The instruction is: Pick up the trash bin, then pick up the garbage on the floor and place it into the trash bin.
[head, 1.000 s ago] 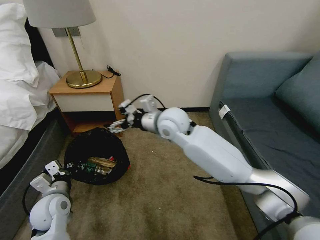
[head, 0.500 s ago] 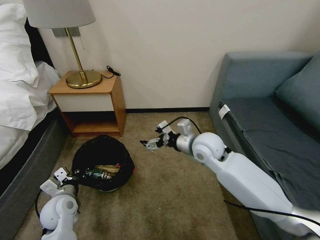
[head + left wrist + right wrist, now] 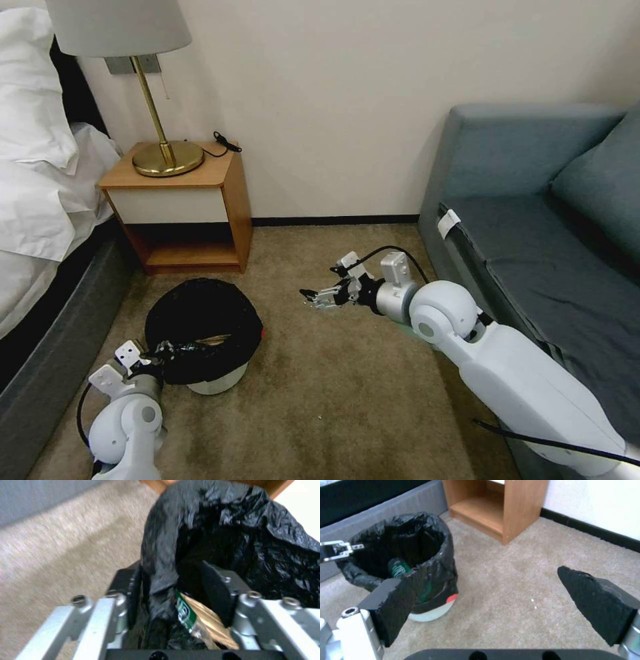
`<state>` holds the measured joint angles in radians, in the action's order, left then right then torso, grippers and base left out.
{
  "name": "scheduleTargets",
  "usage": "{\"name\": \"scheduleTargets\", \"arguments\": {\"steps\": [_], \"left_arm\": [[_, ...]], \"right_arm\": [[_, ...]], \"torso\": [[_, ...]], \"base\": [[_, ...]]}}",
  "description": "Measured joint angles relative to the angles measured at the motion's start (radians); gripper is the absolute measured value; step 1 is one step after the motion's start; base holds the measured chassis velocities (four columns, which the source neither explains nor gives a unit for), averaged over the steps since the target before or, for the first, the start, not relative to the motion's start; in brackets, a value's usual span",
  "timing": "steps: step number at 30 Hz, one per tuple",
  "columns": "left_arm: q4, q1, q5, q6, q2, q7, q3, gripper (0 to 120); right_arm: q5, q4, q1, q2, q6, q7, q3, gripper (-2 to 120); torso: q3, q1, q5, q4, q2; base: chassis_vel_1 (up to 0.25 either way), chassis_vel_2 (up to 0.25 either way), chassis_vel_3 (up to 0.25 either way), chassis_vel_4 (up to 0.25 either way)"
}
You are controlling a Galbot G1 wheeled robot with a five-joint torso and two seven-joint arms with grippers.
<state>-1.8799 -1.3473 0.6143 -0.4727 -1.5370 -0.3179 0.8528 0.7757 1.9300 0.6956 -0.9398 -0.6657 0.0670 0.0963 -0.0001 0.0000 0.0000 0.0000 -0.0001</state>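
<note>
The trash bin (image 3: 220,381) is a small white tub lined with a black bag, standing on the carpet in front of the nightstand. My left gripper (image 3: 159,352) is half open around the near rim of the bag. In the left wrist view its fingers (image 3: 216,590) straddle the black plastic (image 3: 160,555). Garbage lies inside the bin: a bottle with a green label (image 3: 184,611) and tan paper (image 3: 208,622). The bottle (image 3: 398,570) also shows in the right wrist view, and a red scrap (image 3: 452,598) peeks out at the bin's side. My right gripper (image 3: 313,297) hovers open and empty to the right of the bin.
A wooden nightstand (image 3: 200,200) with a brass lamp (image 3: 167,157) stands behind the bin. The bed (image 3: 40,200) borders the left, and a blue-grey sofa (image 3: 533,220) the right. Bare carpet (image 3: 320,400) stretches between them.
My right arm pulled back from above the bin, to the right and lower. The bin swung from tilted toward me to more upright, shifting slightly right, with my left gripper still on its rim.
</note>
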Motion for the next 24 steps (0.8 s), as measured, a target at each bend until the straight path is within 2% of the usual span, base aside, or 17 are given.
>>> {"name": "scheduleTargets", "arguments": {"steps": [1, 2, 4, 5, 6, 10, 12, 14, 17, 22, 24], "left_arm": [[-0.005, -0.003, -0.022, 0.007, -0.002, 0.001, 0.000, 60], [-0.005, -0.003, -0.022, 0.007, -0.002, 0.001, 0.000, 60], [-0.022, -0.012, -0.070, 0.013, -0.010, -0.005, 0.003, 71], [-0.022, -0.012, -0.070, 0.013, -0.010, -0.005, 0.003, 71], [-0.032, -0.018, -0.096, 0.021, -0.014, -0.004, 0.003, 80], [-0.046, -0.029, -0.137, 0.041, -0.017, 0.005, 0.003, 88], [-0.056, -0.043, -0.209, 0.092, -0.016, 0.032, 0.007, 97], [-0.058, -0.046, -0.223, 0.103, -0.015, 0.039, 0.008, 98], [-0.088, -0.061, -0.278, 0.170, 0.004, 0.092, 0.016, 100], [-0.108, -0.064, -0.296, 0.191, 0.019, 0.130, 0.016, 100], [-0.120, -0.063, -0.306, 0.212, 0.038, 0.187, 0.010, 100]], "right_arm": [[0.000, 0.002, 0.008, 0.000, 0.004, 0.000, -0.011, 100], [0.000, 0.002, 0.008, 0.000, 0.004, 0.000, -0.011, 100], [0.004, 0.009, 0.032, 0.001, 0.012, 0.031, -0.046, 100], [0.004, 0.009, 0.032, 0.001, 0.012, 0.031, -0.046, 100], [0.003, 0.013, 0.050, 0.002, 0.016, 0.051, -0.063, 100], [-0.002, 0.015, 0.076, 0.001, 0.023, 0.061, -0.086, 100], [-0.012, 0.015, 0.113, -0.006, 0.034, 0.062, -0.117, 100], [-0.016, 0.015, 0.123, -0.008, 0.037, 0.062, -0.125, 100], [-0.041, 0.006, 0.187, -0.030, 0.067, 0.062, -0.175, 100], [-0.055, -0.002, 0.210, -0.047, 0.077, 0.063, -0.196, 100], [-0.066, -0.015, 0.225, -0.068, 0.083, 0.064, -0.212, 100]], "torso": [[0.000, 0.000, 0.0000, 0.0000, 0.000], [0.000, 0.000, 0.0000, 0.0000, 0.000], [0.000, 0.000, 0.0001, 0.0000, 0.000], [0.000, 0.000, 0.0001, 0.0000, 0.000], [0.000, 0.000, -0.0001, 0.0000, 0.000], [0.000, 0.000, 0.0000, 0.0001, 0.000], [0.000, 0.000, 0.0000, 0.0000, 0.000], [0.000, 0.000, 0.0000, -0.0001, 0.000], [0.000, 0.000, 0.0000, -0.0001, 0.000], [0.000, 0.000, 0.0000, 0.0000, 0.000], [0.000, 0.000, -0.0001, 0.0000, 0.000]], "base": [[0.000, 0.000, 0.000, 0.000], [0.000, 0.000, 0.000, 0.000], [0.000, 0.000, 0.000, 0.000], [0.000, 0.000, 0.000, 0.000], [0.000, 0.000, 0.000, 0.000], [0.000, 0.000, 0.000, 0.000], [0.000, 0.000, 0.000, 0.000], [0.000, 0.000, 0.000, 0.000], [0.000, 0.000, 0.000, 0.000], [0.000, 0.000, 0.000, 0.000], [0.000, 0.000, 0.000, 0.000]]}}
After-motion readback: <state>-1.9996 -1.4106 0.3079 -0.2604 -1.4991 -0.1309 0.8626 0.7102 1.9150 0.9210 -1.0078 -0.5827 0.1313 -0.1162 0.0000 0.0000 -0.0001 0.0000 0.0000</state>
